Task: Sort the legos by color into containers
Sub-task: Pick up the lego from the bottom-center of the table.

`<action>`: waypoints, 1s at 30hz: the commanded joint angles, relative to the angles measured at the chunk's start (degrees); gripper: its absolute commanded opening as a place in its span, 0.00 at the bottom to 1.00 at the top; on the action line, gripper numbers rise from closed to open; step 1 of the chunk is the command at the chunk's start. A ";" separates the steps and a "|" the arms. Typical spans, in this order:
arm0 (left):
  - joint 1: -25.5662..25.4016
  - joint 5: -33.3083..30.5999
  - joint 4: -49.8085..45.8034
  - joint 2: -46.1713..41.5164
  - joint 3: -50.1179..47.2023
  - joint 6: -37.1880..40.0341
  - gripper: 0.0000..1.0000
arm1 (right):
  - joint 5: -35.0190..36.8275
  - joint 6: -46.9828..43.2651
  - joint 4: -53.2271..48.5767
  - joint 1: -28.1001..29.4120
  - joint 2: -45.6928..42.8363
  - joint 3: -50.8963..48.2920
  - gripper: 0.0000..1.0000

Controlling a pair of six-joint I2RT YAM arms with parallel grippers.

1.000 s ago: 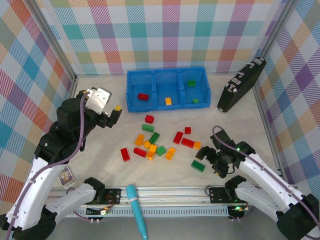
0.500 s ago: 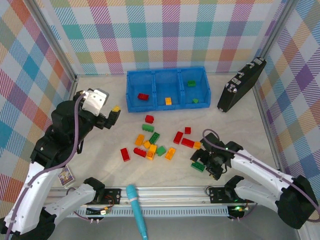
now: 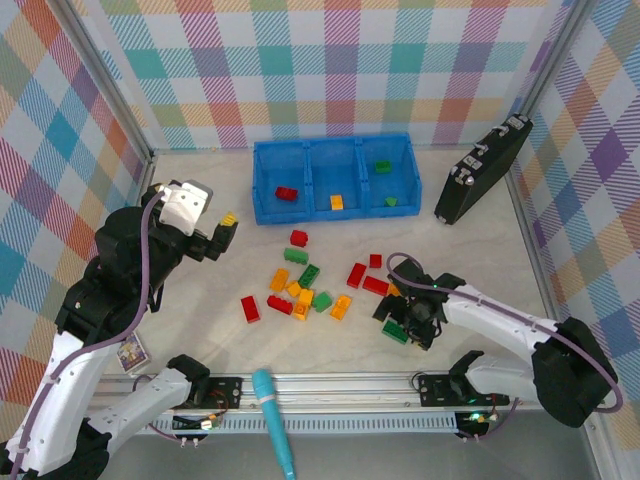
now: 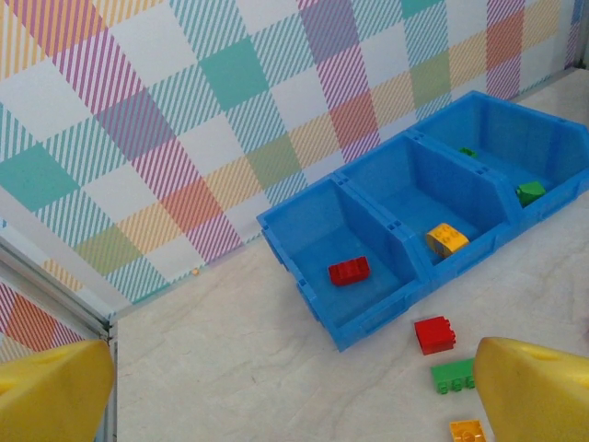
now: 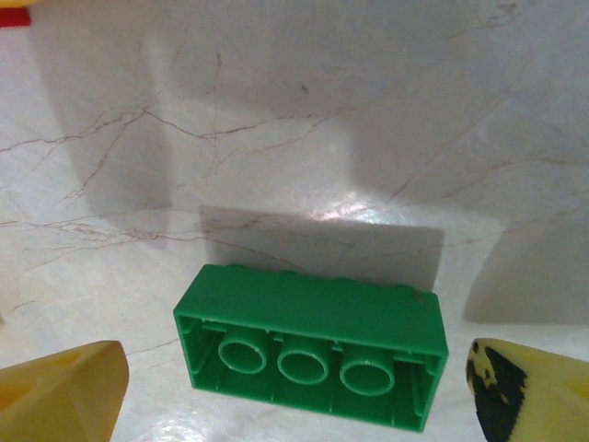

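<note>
Green brick [image 5: 313,354] lies on table [image 5: 276,138] between fingers [image 5: 60,391] of right pincer [image 5: 296,379], untouched. Pincer spread wide, empty.
Risk: 1 finger lands first, so brick skids on smooth table or twists out.
Right wrist view shows brick's hollow underside, 3 tubes.
Top view shows bin [image 3: 332,146] far beyond pincer.
Left pincer [image 4: 294,396] spread, empty.

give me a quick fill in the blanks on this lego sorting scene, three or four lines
1. The blue bin is divided into ___ compartments.
2. The lone brick in its left compartment is ___.
3. The right hand straddles a loose brick whose colour is ___.
4. The left hand is empty, its jaws ___.

Missing words: three; red; green; open
</note>
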 commanded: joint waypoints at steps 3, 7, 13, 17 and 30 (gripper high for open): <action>-0.78 -0.58 2.22 -0.73 -0.53 -0.52 1.00 | 0.15 -2.13 1.90 0.38 3.20 1.35 0.91; -0.78 -0.81 2.22 -0.91 -0.68 -0.52 1.00 | 0.48 -3.10 2.32 0.39 5.01 1.86 0.86; -0.78 -1.12 2.30 -1.09 -0.92 -0.48 1.00 | 1.16 -4.89 1.75 0.43 7.10 2.74 0.71; -0.78 -1.28 2.30 -1.43 -1.11 -0.48 1.00 | 1.51 -6.24 1.88 0.43 8.97 3.56 0.61; -0.78 -2.24 2.51 -2.99 -1.75 -0.04 1.00 | 11.90 -29.69 -7.77 -5.98 17.44 28.22 0.52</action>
